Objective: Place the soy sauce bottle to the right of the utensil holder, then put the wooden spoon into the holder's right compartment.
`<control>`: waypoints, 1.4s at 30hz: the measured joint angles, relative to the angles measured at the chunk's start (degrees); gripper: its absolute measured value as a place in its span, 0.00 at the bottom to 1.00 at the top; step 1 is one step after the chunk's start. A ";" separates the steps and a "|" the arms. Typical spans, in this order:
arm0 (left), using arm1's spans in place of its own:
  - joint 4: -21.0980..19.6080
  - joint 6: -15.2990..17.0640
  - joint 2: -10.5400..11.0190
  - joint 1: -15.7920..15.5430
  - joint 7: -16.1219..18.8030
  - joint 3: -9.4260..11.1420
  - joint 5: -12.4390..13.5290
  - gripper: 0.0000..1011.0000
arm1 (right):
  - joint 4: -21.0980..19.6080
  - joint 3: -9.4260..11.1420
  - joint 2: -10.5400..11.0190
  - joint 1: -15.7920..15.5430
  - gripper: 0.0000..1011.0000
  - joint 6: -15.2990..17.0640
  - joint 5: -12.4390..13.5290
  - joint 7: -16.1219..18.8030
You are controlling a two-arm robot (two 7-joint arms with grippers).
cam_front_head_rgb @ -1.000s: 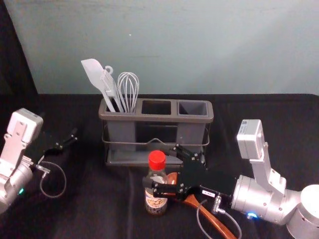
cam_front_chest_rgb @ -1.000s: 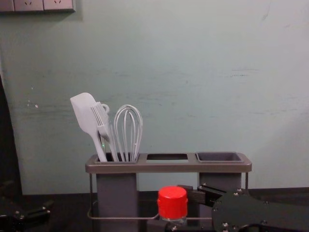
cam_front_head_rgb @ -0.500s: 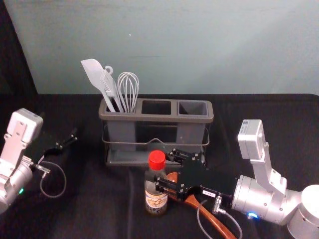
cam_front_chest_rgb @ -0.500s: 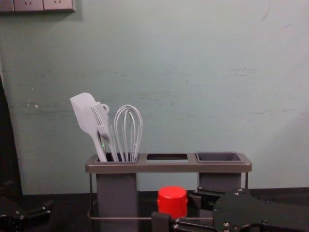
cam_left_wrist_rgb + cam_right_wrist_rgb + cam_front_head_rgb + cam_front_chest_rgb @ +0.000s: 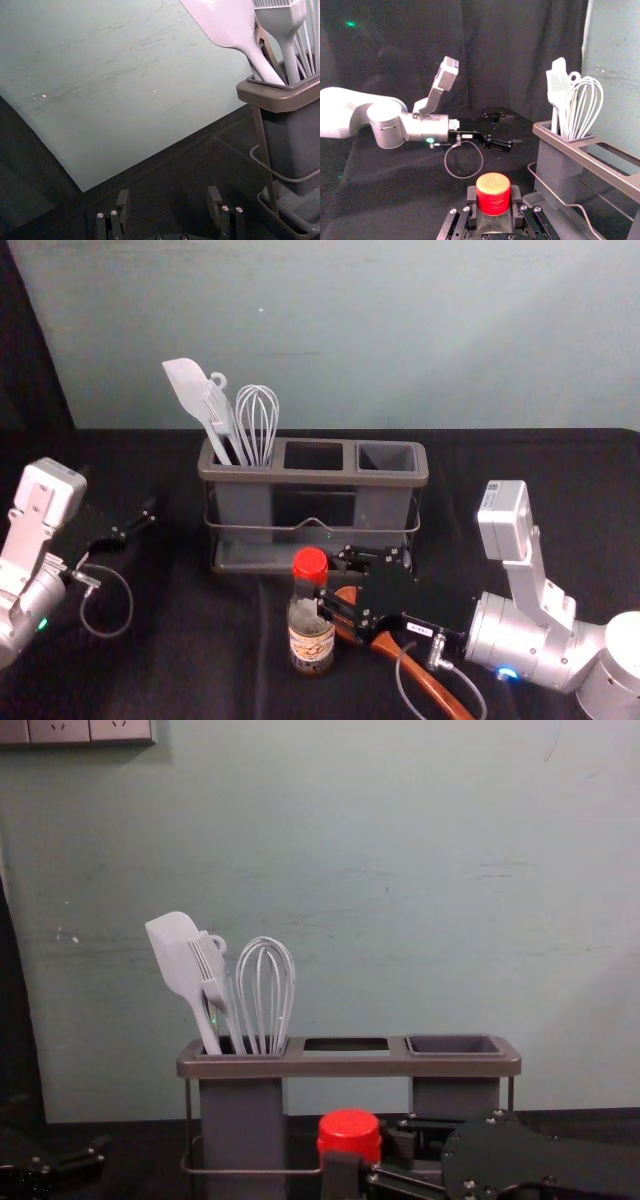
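Note:
The right gripper (image 5: pixel 318 583) is shut on the neck of the soy sauce bottle (image 5: pixel 311 645), which stands upright before the utensil holder (image 5: pixel 320 477). In the right wrist view, the gripper (image 5: pixel 494 206) has a finger on either side, just below the red cap (image 5: pixel 493 195). Partly covered by that gripper, the wooden spoon (image 5: pixel 420 680) lies to the bottle's right, its handle toward the front. Left of the holder, the left gripper (image 5: pixel 135 523) is parked; its wrist view shows the gripper (image 5: pixel 169 199) open, with nothing between its fingers.
A white spatula (image 5: pixel 192 395), a brush (image 5: pixel 220 412) and a whisk (image 5: pixel 257 423) stand in the holder's left compartment. Its right compartment (image 5: pixel 387 457) holds nothing visible. The wall (image 5: pixel 480 330) rises behind the dark-covered table (image 5: pixel 530 465).
The right gripper's fingers have come together on the bottle, their tips nearer the neck. The red cap has shifted slightly to the left. The left arm, holder and spoon have stayed put.

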 joint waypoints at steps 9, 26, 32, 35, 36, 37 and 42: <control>0.00 0.00 0.00 0.00 0.00 0.00 0.00 1.00 | -3.00 1.38 1.46 -1.86 0.38 -0.34 -0.02 -0.82; 0.00 0.00 0.00 0.00 0.00 0.00 0.00 1.00 | -15.39 22.23 14.25 -24.89 0.38 -3.05 5.94 -10.85; 0.00 0.00 0.00 0.00 0.00 0.00 0.00 1.00 | -12.04 25.97 13.60 -24.22 0.38 -3.04 7.62 -11.71; 0.00 0.00 0.00 0.00 0.00 0.00 0.00 1.00 | -10.73 25.84 12.91 -22.38 0.38 -2.41 7.54 -11.71; 0.00 0.00 0.00 0.00 0.00 0.00 0.00 1.00 | -9.82 25.38 12.33 -20.85 0.38 -1.97 7.25 -11.69; 0.00 0.00 0.00 0.00 0.00 0.00 0.00 1.00 | -9.03 24.84 11.79 -19.39 0.38 -1.42 6.85 -11.65; 0.00 0.00 0.00 0.00 0.00 0.00 0.00 1.00 | -6.38 22.82 9.95 -14.95 0.38 0.10 5.65 -11.10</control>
